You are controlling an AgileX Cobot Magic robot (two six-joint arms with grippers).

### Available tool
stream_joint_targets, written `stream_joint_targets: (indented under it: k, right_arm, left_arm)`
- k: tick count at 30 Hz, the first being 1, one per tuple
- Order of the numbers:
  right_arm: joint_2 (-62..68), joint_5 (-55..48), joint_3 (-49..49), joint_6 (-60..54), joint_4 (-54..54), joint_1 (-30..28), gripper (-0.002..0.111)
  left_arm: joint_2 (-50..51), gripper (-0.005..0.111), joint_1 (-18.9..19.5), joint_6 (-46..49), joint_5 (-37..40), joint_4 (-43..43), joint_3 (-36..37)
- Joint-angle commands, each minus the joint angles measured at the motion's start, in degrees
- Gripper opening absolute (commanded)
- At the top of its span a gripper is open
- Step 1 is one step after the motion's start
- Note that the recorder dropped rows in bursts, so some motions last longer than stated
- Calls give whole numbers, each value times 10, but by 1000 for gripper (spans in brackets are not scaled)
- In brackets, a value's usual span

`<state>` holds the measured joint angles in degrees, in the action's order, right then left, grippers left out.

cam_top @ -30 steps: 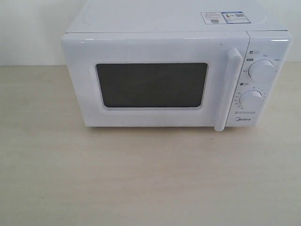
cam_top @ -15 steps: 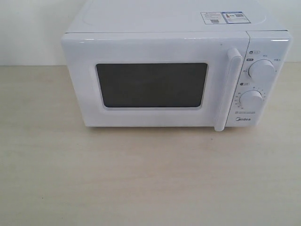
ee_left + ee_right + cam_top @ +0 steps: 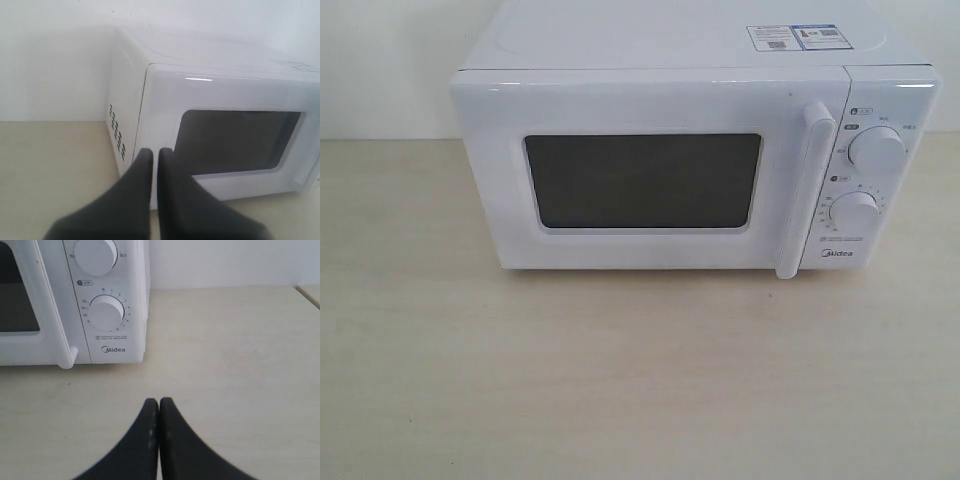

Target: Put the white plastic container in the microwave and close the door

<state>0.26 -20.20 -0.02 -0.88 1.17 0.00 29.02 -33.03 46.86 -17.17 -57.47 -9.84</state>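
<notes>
The white Midea microwave (image 3: 690, 150) stands at the back of the table, its door (image 3: 640, 180) shut, with the dark window and the vertical bar handle (image 3: 802, 190) facing me. No white plastic container shows in any view. Neither gripper appears in the exterior view. In the left wrist view my left gripper (image 3: 154, 152) is shut and empty, a little in front of the microwave's (image 3: 220, 130) door near its hinge-side corner. In the right wrist view my right gripper (image 3: 158, 402) is shut and empty above the table, in front of the dial panel (image 3: 106, 312).
The pale wooden table (image 3: 640, 380) stretches in front of the microwave. A white wall rises behind it. Vent slots (image 3: 116, 132) mark the microwave's side. Stickers (image 3: 798, 37) lie on its top. A table edge (image 3: 307, 294) shows at the far corner in the right wrist view.
</notes>
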Motion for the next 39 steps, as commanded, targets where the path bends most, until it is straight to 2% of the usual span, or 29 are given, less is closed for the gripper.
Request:
stream_joint_targets:
  k: [1, 3, 10, 13, 20, 22, 24, 27, 29, 31, 36, 39]
  right_arm:
    - [-3, 3, 0, 3, -3, 0, 0]
    - [-3, 2, 0, 3, -3, 0, 0]
    - [-3, 2, 0, 3, -3, 0, 0]
    - [-3, 2, 0, 3, -3, 0, 0]
    - [-3, 2, 0, 3, -3, 0, 0]
    - [-3, 2, 0, 3, -3, 0, 0]
    - [-3, 2, 0, 3, -3, 0, 0]
    - [-3, 2, 0, 3, -3, 0, 0]
    - [-3, 2, 0, 3, -3, 0, 0]
    - [-3, 2, 0, 3, -3, 0, 0]
    - [-3, 2, 0, 4, -3, 0, 0]
    - [-3, 2, 0, 4, -3, 0, 0]
  left_arm:
    - [-14, 4, 14, 68, -9, 0, 1]
    - [-31, 4, 45, 81, -3, 0, 5]
    - [-116, 4, 207, 80, 74, 0, 37]
    - [-142, 4, 244, 80, 87, -2, 41]
    - [-162, 4, 252, 78, 81, -2, 41]
    - [-162, 4, 252, 50, 81, -2, 41]
    - [-163, 4, 252, -8, 82, -7, 41]
    - [-180, 4, 252, -153, 108, -44, 41]
    - [-197, 4, 252, -250, 125, -37, 41]
    - [-214, 4, 252, -263, 128, 9, 42]
    - [-262, 4, 252, -248, 129, 270, 58]
    - [-283, 4, 252, -249, 129, 351, 78]
